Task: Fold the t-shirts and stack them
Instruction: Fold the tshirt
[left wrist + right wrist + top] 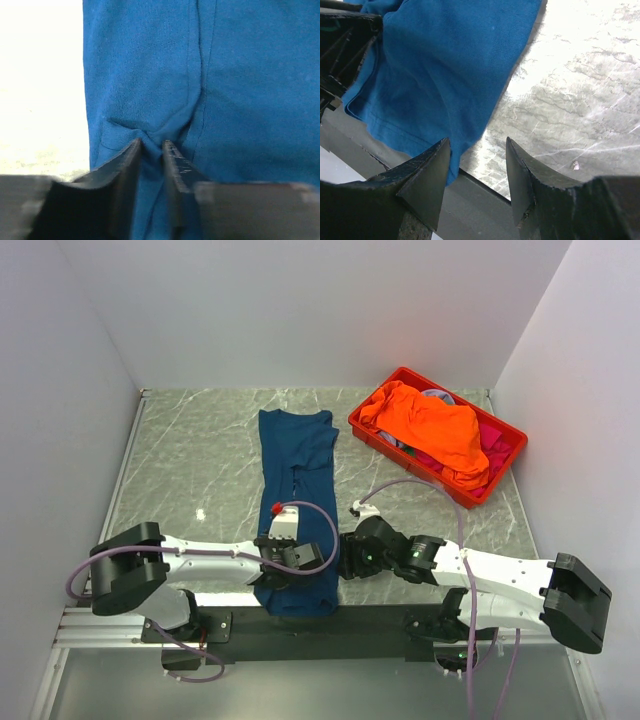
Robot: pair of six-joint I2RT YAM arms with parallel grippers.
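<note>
A dark navy-blue t-shirt (295, 455) lies folded lengthwise into a long strip down the middle of the table, its lower end hanging over the near edge. My left gripper (273, 578) is on the strip's left side near that end. In the left wrist view its jaws (151, 145) pinch a bunched ridge of the blue cloth (240, 75). My right gripper (346, 556) stands open just right of the strip. Its fingers (477, 145) straddle bare table beside the shirt's hem (445, 60). An orange t-shirt (430, 425) and magenta ones (492, 440) lie heaped in the crate.
The red plastic crate (372, 430) sits at the back right, angled. White walls close in the marble table (190, 460) on three sides. A dark rail (485, 210) runs along the near edge under the shirt's hanging end.
</note>
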